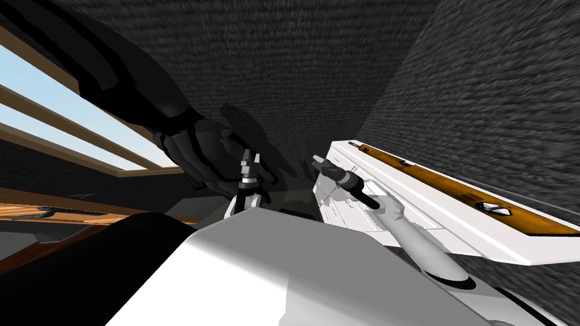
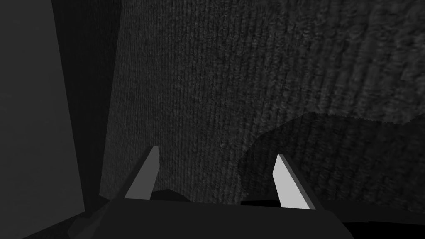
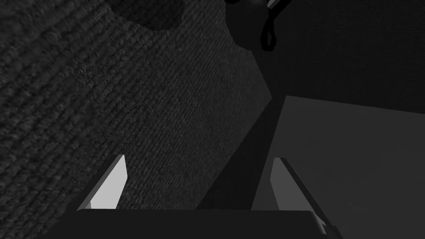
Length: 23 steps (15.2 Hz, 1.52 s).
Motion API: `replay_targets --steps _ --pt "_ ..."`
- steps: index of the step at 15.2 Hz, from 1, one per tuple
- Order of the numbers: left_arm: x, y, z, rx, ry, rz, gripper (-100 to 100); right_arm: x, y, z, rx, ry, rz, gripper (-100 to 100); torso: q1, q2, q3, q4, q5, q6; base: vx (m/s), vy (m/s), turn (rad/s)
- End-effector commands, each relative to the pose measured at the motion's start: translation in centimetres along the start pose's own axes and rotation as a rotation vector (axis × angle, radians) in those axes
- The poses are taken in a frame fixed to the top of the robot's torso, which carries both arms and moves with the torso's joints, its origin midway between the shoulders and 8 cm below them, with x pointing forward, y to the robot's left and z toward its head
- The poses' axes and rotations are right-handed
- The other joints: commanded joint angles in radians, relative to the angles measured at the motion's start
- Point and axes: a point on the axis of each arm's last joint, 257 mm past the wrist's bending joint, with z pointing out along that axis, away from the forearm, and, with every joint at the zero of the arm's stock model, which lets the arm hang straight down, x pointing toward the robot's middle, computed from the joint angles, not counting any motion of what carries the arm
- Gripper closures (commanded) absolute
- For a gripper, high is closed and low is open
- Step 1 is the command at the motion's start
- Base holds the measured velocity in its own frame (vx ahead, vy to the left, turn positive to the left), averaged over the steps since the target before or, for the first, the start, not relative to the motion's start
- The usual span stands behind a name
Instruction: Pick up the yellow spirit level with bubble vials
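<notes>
A long orange-yellow spirit level (image 1: 453,189) lies along the far edge of a white surface (image 1: 419,212) at the right of the head view; a vial window shows near its right end. My right gripper (image 1: 318,164) hovers off the white surface's left end, well short of the level. Its fingers (image 3: 112,184) stand open with nothing between them, over dark textured floor and a grey panel. My left gripper (image 1: 249,160) is held up in the middle, also open, its fingers (image 2: 290,182) facing the dark textured surface.
A large black shape (image 1: 170,119) reaches from the upper left toward the middle. A window (image 1: 51,119) with wooden slats is at the left, with a wooden ledge (image 1: 51,212) below it. Dark textured walls (image 1: 481,85) close in behind and to the right.
</notes>
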Motion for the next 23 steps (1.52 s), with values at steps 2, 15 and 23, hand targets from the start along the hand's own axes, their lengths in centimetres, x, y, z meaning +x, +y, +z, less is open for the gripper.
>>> replay_targets --steps 2,15,23 --pt "0.0 0.0 0.0 0.000 0.000 0.000 0 2.0 -1.0 -0.1 -0.015 0.125 -0.018 -100 -0.001 0.001 0.000 0.000 0.000 0.000 0.042 0.041 -0.007" --pt "0.0 0.0 0.0 0.000 0.000 0.000 0 3.8 -4.7 -1.7 -0.030 0.473 -0.167 -100 -0.002 0.000 0.000 0.000 0.000 0.000 0.047 0.033 -0.010" --pt "0.0 0.0 0.0 0.000 0.000 0.000 0 3.6 -9.9 -6.9 0.063 0.784 -0.259 -100 -0.003 -0.001 0.000 0.000 -0.001 0.000 0.059 0.021 -0.016"
